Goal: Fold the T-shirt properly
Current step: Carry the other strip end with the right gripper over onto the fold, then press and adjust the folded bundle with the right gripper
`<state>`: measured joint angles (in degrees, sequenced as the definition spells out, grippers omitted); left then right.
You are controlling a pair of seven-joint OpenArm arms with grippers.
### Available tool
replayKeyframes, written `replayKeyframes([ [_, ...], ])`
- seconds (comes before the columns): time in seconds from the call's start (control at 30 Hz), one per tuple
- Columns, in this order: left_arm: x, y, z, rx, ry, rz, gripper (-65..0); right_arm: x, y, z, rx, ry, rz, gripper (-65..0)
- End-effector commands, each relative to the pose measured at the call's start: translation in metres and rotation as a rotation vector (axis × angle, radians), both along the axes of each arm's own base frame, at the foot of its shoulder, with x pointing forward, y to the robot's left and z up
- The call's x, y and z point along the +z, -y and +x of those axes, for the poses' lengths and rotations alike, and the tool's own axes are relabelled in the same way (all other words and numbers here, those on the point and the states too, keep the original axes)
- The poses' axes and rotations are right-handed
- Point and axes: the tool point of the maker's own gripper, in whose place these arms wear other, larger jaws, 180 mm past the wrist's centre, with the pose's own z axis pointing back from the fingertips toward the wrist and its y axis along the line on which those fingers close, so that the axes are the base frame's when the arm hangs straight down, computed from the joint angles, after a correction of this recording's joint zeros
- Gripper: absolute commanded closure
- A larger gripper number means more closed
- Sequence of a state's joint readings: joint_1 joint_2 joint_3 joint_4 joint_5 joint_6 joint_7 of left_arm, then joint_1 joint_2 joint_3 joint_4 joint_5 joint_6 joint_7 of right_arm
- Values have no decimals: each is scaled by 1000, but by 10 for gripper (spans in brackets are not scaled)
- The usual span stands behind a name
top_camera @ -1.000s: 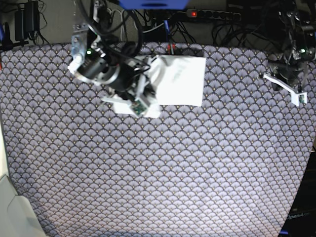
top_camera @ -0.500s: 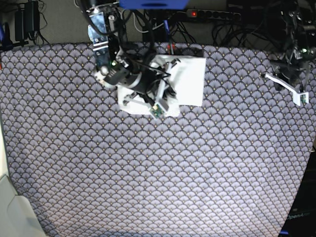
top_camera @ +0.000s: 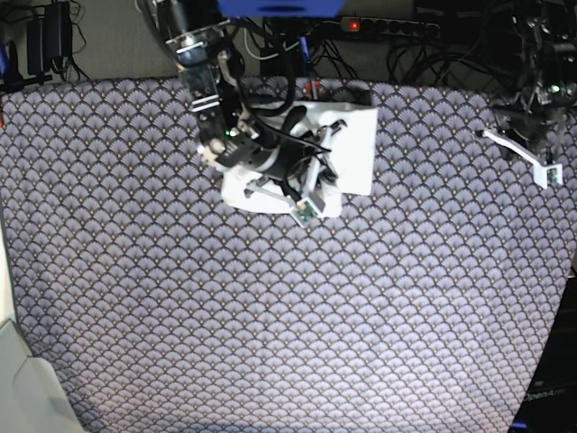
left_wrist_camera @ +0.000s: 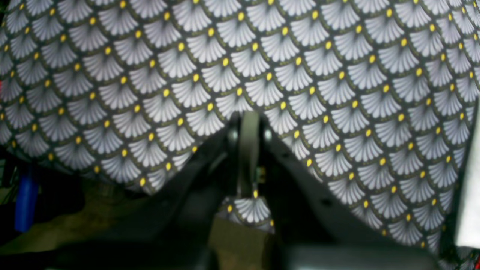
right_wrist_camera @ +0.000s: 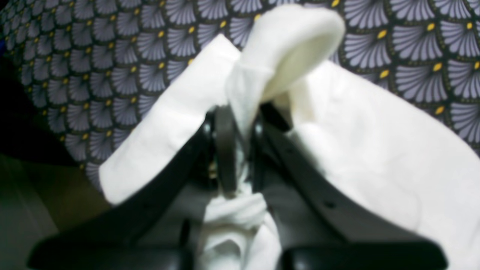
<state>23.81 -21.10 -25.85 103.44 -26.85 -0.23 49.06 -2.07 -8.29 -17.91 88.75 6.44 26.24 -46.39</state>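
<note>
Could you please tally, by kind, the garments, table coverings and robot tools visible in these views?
Folded white cotton T-shirt: 1
Grey fan-patterned tablecloth with yellow dots: 1
Robot tools: 2, the right tool shut on the shirt, and the left tool shut and empty
Total: 4

You get even overhead light in the base view, brightest mid-table, corners falling dark. Your T-shirt (top_camera: pixel 352 149) blows out to flat white glare. Both wrist views are soft: near fingers (right_wrist_camera: pixel 225 150) blurred, lower edges murky, tablecloth (left_wrist_camera: pixel 337 75) fairly sharp up top.
</note>
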Motion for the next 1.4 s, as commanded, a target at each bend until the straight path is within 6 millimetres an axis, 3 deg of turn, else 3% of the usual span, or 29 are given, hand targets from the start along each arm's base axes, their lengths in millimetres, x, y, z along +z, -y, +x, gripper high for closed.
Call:
replayKeyframes([
  [0.0,11,-5,7,-7,39,25,-5,16,-10,9,-5,42,55,0],
  [0.17,12,-5,8,-7,40,25,-5,15,-10,6,-3,38,55,0],
  [0.47,12,-5,9,-7,42,24,-5,16,-36,-13,87,37,60,0],
  [1.13,11,-4,9,-9,42,22,-5,12,-44,-17,148,110,-30,0],
  [1.37,10,-4,8,-9,38,21,-5,0,-46,-21,153,87,-24,-3],
])
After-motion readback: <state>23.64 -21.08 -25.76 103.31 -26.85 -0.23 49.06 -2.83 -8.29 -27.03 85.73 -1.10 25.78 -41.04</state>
